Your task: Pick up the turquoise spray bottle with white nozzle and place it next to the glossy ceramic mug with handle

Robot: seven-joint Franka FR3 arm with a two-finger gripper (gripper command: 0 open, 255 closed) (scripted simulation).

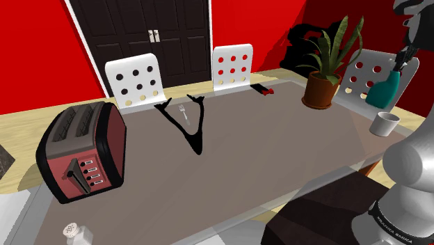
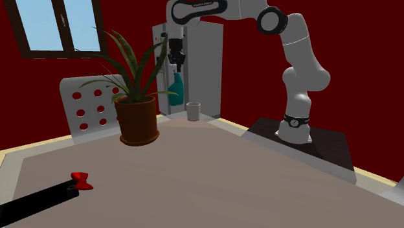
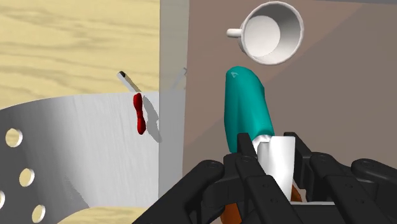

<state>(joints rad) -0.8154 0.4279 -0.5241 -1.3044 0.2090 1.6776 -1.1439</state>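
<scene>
The black gripper (image 3: 272, 151) is clamped narrowly on the white nozzle (image 3: 277, 167) of the spray bottle (image 3: 247, 105), with a finger pressed to either side of it. The bottle's body is smooth, plain turquoise, broad at the base and narrowing toward the nozzle. Just beyond it stands the white mug (image 3: 273, 32), its handle out to one side. In the shoulder view the bottle is at the right edge, just above the mug, before a perforated chair (image 1: 362, 76).

The arm (image 2: 304, 71) was glossy white, built of smooth, rounded segments with dark grey joints (image 2: 270, 19) between them. A black band (image 2: 294, 120) with small white lettering ringed its base. The claw (image 2: 175, 67) was all black, blocky and ribbed.
</scene>
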